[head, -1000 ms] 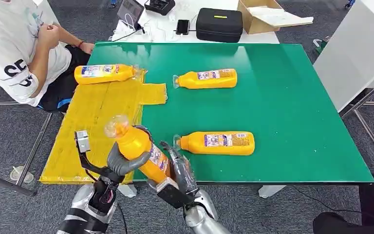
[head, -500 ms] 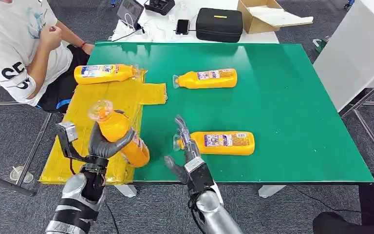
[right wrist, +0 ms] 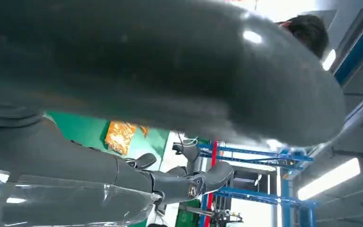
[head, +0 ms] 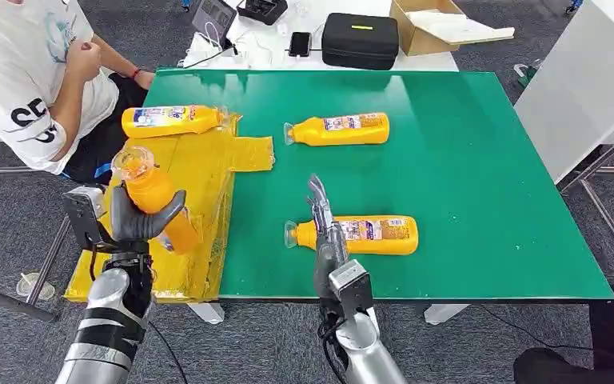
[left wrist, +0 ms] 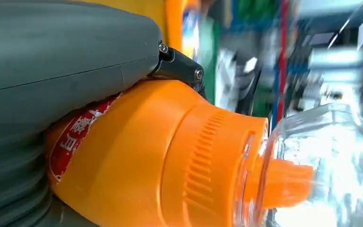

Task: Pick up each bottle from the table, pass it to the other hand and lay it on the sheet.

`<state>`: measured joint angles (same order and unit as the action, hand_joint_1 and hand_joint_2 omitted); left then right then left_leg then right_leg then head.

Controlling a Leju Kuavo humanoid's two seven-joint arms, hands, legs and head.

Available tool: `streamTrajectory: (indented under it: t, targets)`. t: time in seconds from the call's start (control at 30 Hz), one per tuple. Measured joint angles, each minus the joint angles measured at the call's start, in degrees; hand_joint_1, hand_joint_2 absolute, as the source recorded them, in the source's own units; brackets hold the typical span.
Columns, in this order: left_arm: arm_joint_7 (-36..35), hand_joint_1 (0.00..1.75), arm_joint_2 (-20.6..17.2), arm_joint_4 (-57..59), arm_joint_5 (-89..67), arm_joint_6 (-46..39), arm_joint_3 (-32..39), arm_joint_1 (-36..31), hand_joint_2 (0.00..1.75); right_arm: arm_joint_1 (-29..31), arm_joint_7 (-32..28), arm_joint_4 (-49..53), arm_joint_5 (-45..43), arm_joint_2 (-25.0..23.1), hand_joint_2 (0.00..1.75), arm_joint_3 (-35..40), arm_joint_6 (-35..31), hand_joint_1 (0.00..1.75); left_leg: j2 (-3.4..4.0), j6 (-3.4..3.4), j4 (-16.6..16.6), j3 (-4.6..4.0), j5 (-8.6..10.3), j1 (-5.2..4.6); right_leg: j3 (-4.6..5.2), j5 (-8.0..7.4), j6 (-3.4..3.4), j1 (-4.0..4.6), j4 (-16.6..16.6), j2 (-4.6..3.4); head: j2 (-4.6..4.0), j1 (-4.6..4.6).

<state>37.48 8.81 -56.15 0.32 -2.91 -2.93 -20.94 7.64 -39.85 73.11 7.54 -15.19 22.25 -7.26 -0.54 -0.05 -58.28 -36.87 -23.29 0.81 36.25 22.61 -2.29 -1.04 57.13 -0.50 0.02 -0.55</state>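
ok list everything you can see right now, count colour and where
bottles: four, orange with clear caps; one gripped over the sheet, one lying at the sheet's far end, two lying on the green table
sheet: one, yellow, on the table's left part
table: one, green top
case: one, black, on the white table beyond
cardboard box: one, brown, open, beside the case
phone: one, dark, left of the case
persons: two, one in a white shirt seated at far left, one in dark clothes partly in view at the lower right edge
left hand: grey, grips the raised bottle
right hand: dark, fingers extended, holds nothing, by the near bottle's cap end
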Motion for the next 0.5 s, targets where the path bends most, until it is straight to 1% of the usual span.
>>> streamTrajectory:
  t: [0.07, 0.13, 0.2, 0.27, 0.33, 0.5]
  targets:
    - [1.9, 1.75, -0.1, 0.0, -8.2, -9.4, 0.1, -0.5, 1.75, -0.4, -0.1, 1.0, -1.0, 0.0, 0.0, 0.0, -1.0, 0.0, 0.0, 0.0, 0.0, 0.0, 0.0, 0.0, 0.0, 0.0, 0.0, 0.0, 0.0, 0.0, -0.02, 0.02]
    - [2.4, 1.75, -0.7, -0.1, -20.3, -20.5, 0.0, -1.1, 1.75, -0.8, -0.2, 2.3, -2.8, 0.0, 0.0, 0.0, -2.0, 0.0, 0.0, 0.0, 0.0, 0.0, 0.0, 0.01, 0.01, 0.0, 0.0, 0.01, 0.0, 0.0, -0.02, 0.0]
    - [2.0, 1.75, -1.7, 0.8, -32.1, -28.0, -0.3, -2.4, 1.75, -0.9, -0.2, 3.5, -5.0, 0.0, 0.0, -0.1, -2.3, 0.0, -0.01, -0.01, 0.0, 0.01, 0.01, 0.02, 0.01, 0.01, 0.01, 0.02, 0.0, 0.01, -0.02, -0.02]
    - [1.3, 1.75, -3.1, 3.9, -43.2, -31.9, -1.4, -4.2, 1.75, -0.9, -0.2, 4.4, -6.7, 0.0, 0.0, -0.1, -2.1, 0.0, -0.05, -0.01, 0.0, 0.0, 0.02, 0.02, -0.02, 0.01, 0.01, 0.02, 0.0, 0.03, -0.02, 0.0]
    - [0.6, 1.75, -4.4, 8.4, -52.0, -33.1, -3.0, -6.0, 1.75, -0.8, -0.2, 5.1, -7.5, 0.0, 0.0, -0.1, -1.6, 0.0, -0.01, 0.0, 0.0, 0.02, 0.02, 0.02, -0.02, -0.01, 0.01, 0.02, 0.0, 0.0, -0.02, 0.0]
    - [-3.1, 1.75, -7.2, 18.3, -64.9, -32.3, -8.2, -8.5, 1.75, -0.8, -0.2, 5.3, -8.5, 0.0, 0.0, 0.1, -0.4, 0.0, 0.05, 0.01, 0.0, 0.02, 0.03, 0.01, -0.01, -0.03, 0.02, 0.01, 0.0, -0.01, -0.02, 0.0]
